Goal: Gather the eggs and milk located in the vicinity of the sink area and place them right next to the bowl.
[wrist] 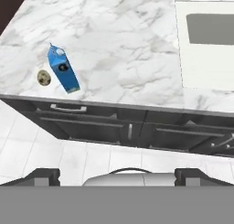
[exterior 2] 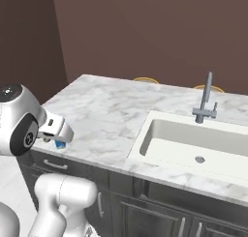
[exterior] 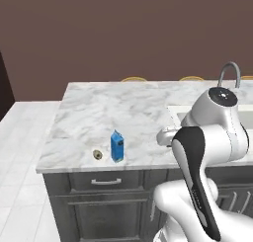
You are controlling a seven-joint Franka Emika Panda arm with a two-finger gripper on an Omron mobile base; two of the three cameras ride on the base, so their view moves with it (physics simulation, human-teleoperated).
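Milk and egg wait at the table's front edge, gripper wide open and empty.

The milk (wrist: 63,70) stands at the left of the hand view, the egg (wrist: 43,77) just beside it, both well apart from the sink (wrist: 208,45) at upper right. The carton looks light and stiff, best pinched across its flat sides below the gable; the egg seems fragile, smooth, liable to roll. The gripper (wrist: 118,175) hangs off the table, jaws spread fully, touching nothing.

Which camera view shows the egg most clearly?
The hand view: the egg lies unobstructed on the counter, left of the milk carton. The left base view shows it small. In the right base view I cannot make it out.
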